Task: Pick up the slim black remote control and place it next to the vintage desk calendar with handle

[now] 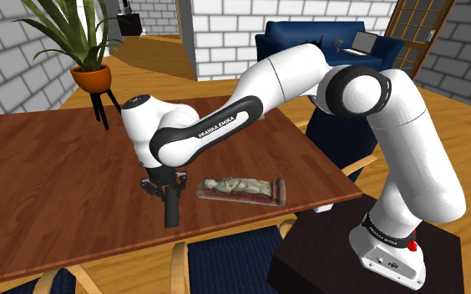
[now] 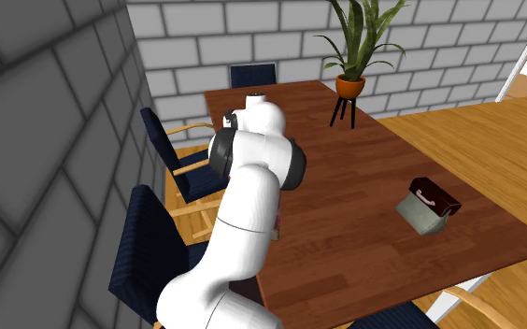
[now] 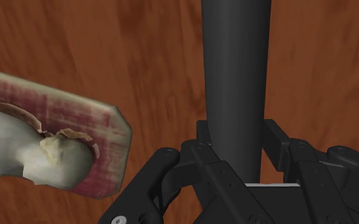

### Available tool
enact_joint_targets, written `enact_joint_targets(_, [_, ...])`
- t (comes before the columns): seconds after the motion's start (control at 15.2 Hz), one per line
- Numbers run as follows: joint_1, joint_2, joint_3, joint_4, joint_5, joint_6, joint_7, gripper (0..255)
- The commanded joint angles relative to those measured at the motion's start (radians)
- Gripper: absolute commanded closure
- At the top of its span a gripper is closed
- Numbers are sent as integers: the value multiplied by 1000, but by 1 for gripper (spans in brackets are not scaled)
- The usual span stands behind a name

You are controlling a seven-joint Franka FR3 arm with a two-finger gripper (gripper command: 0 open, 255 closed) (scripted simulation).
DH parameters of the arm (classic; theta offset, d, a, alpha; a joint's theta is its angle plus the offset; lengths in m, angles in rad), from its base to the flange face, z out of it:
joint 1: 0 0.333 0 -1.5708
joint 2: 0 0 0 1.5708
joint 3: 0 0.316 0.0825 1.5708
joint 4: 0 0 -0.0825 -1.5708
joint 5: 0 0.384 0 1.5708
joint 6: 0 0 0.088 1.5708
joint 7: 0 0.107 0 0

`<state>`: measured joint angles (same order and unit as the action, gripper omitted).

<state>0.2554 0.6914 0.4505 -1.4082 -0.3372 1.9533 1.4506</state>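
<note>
Reaching low over the brown wooden surface (image 1: 58,184), hand (image 1: 166,193) points down, clamped on slim matte-black remote (image 1: 170,215), near a flat reddish slab (image 1: 240,190) bearing a pale figure.

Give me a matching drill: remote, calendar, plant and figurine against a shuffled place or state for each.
Things:
1 remote
2 calendar
3 plant
4 figurine

Places or states:
A in an orange pot
B lying flat on the table, beside the remote
C clasped in the gripper
D standing alone at the second exterior view's right

Pairs: 1-C, 2-D, 3-A, 4-B.
</note>
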Motion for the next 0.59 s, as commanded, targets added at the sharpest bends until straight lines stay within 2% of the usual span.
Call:
enact_joint_targets(0.0, [2, 5, -1, 4, 0, -4, 0, 255])
enact_joint_targets(0.53, [1, -34, 11, 51, 18, -86, -13, 255])
